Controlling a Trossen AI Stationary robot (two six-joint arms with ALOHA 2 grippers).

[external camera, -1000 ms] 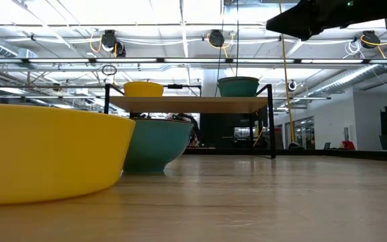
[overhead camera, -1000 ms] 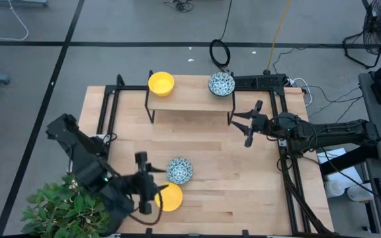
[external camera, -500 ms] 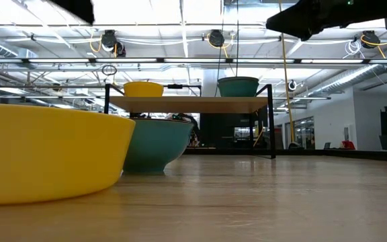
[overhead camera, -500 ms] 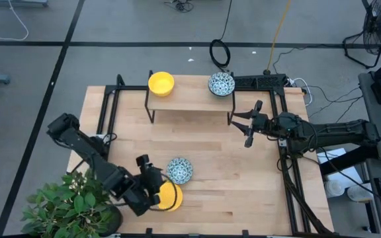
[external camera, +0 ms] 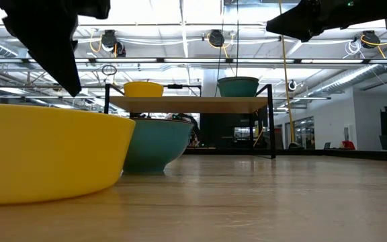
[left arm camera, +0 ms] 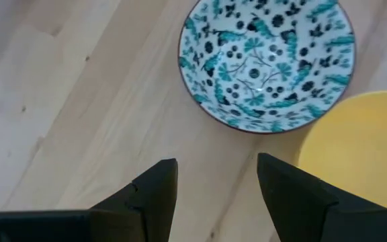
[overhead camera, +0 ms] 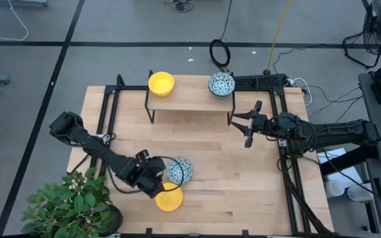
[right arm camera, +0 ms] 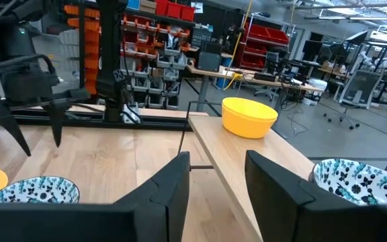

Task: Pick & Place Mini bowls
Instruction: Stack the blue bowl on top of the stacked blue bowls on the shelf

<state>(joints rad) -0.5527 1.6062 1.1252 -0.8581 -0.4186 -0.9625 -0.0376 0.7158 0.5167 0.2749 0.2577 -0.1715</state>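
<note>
Two mini bowls stand on the table near its near edge: a patterned bowl (overhead camera: pixel 179 170) (left arm camera: pixel 267 64) and a yellow bowl (overhead camera: pixel 169 198) (left arm camera: pixel 355 148), close together. Another yellow bowl (overhead camera: pixel 161 83) (right arm camera: pixel 248 117) and another patterned bowl (overhead camera: pixel 221 84) (right arm camera: pixel 355 180) stand on a raised wooden shelf (overhead camera: pixel 190 99) at the far side. My left gripper (overhead camera: pixel 157 177) (left arm camera: pixel 217 188) is open and points down at bare table just left of the near patterned bowl. My right gripper (overhead camera: pixel 247 124) (right arm camera: pixel 213 181) is open and waits in the air near the shelf's right end.
The shelf stands on black legs (overhead camera: pixel 149 109) along the far side. A black frame (overhead camera: pixel 108 106) borders the table's left and right edges. A potted plant (overhead camera: pixel 65 205) sits at the near left corner. Bare wood (overhead camera: pixel 243 192) lies right of the near bowls.
My left arm has swung round; its gripper has moved a little toward the near patterned bowl and has come into the low view at the upper left. The bowls have kept their places.
</note>
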